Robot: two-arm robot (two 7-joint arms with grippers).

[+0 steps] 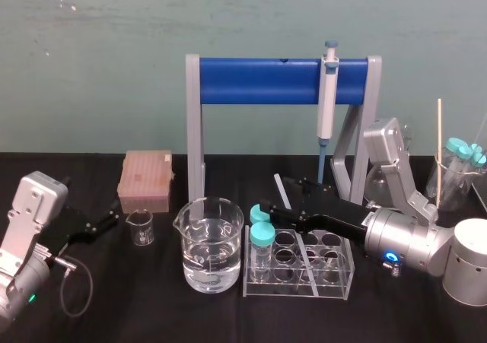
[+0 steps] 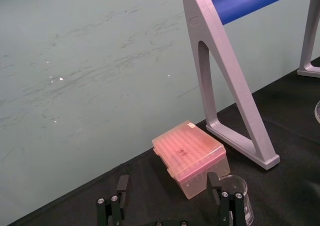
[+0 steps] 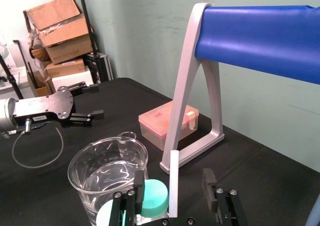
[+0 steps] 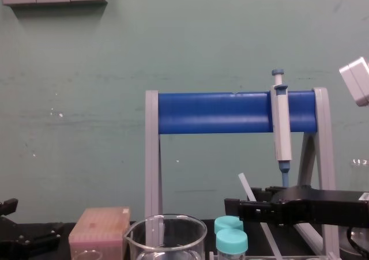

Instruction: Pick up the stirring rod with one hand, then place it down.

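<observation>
The stirring rod (image 1: 281,186) is a thin translucent-white stick. It leans tilted, its lower end in the clear test-tube rack (image 1: 335,282) and its top free behind the teal-capped tubes (image 1: 262,232). My right gripper (image 1: 283,197) reaches in from the right above the rack, with one jaw on each side of the rod. In the right wrist view the rod (image 3: 173,178) stands between the fingers (image 3: 209,183) with a gap on both sides, so the gripper (image 3: 172,186) is open. The chest view shows the rod (image 4: 245,186) rising above the gripper (image 4: 233,208). My left gripper (image 1: 103,223) rests open at the far left.
A large beaker of water (image 1: 209,244) stands just left of the rack. A small beaker (image 1: 140,227) and a pink tip box (image 1: 144,179) lie further left. Behind is a blue-bar stand (image 1: 259,80) holding a pipette (image 1: 329,92). A beaker of tubes (image 1: 456,176) stands far right.
</observation>
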